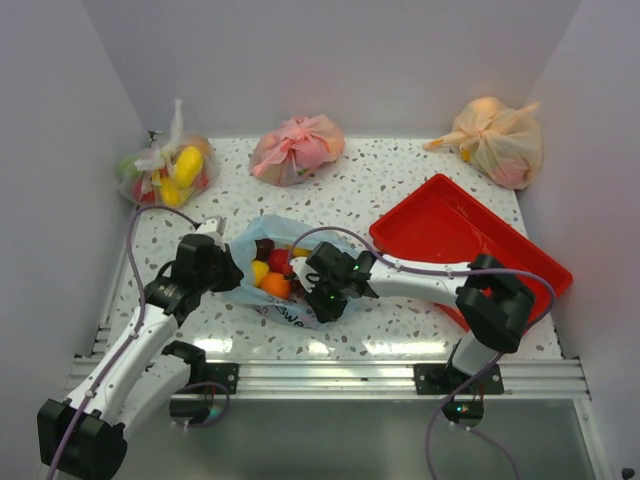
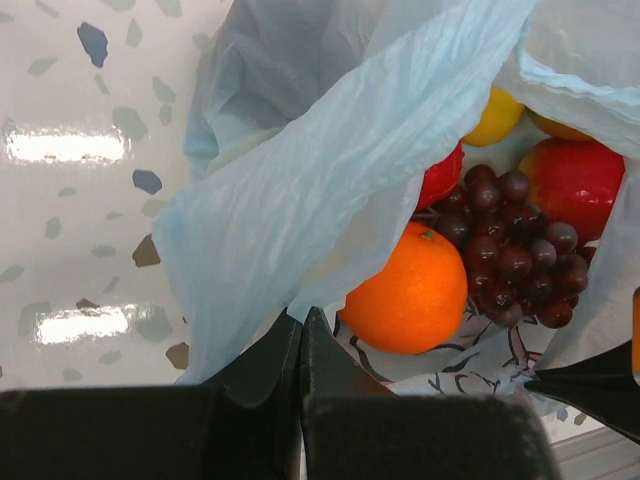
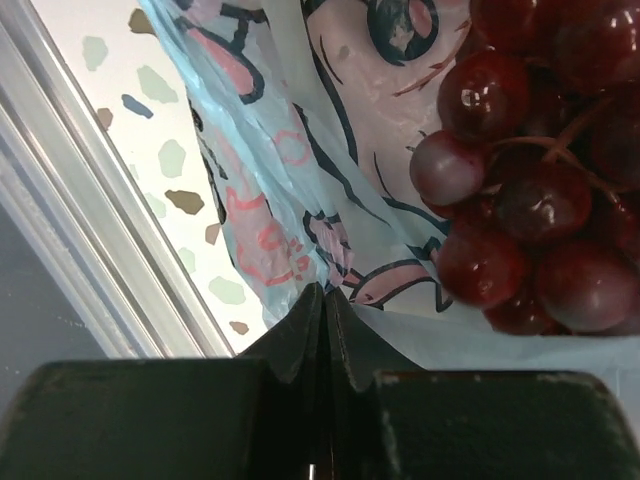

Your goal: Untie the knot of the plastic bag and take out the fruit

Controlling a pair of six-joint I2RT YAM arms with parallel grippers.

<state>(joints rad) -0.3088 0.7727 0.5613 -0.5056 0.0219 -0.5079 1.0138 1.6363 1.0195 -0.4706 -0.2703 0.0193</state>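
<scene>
The light blue plastic bag (image 1: pixel 262 232) lies mid-table with its mouth spread open; no knot shows. Inside are an orange (image 1: pixel 275 286), a yellow fruit (image 1: pixel 260 270), a red one (image 1: pixel 279 261) and dark grapes (image 1: pixel 264 248). My left gripper (image 1: pixel 232 268) is shut on the bag's left edge. My right gripper (image 1: pixel 318 283) is shut on its printed right edge. The left wrist view shows my left gripper (image 2: pixel 302 318) pinching blue film (image 2: pixel 330 150) beside the orange (image 2: pixel 415 290) and grapes (image 2: pixel 510 255). The right wrist view shows my right gripper (image 3: pixel 323 292) pinching the printed film (image 3: pixel 300 130) next to the grapes (image 3: pixel 520 200).
A red tray (image 1: pixel 440 215) lies at the right, partly under my right arm. A pink knotted bag (image 1: pixel 295 150), an orange bag (image 1: pixel 495 140) and a clear bag with yellow fruit (image 1: pixel 165 170) sit along the back. Walls close three sides; a metal rail (image 1: pixel 330 375) runs along the near edge.
</scene>
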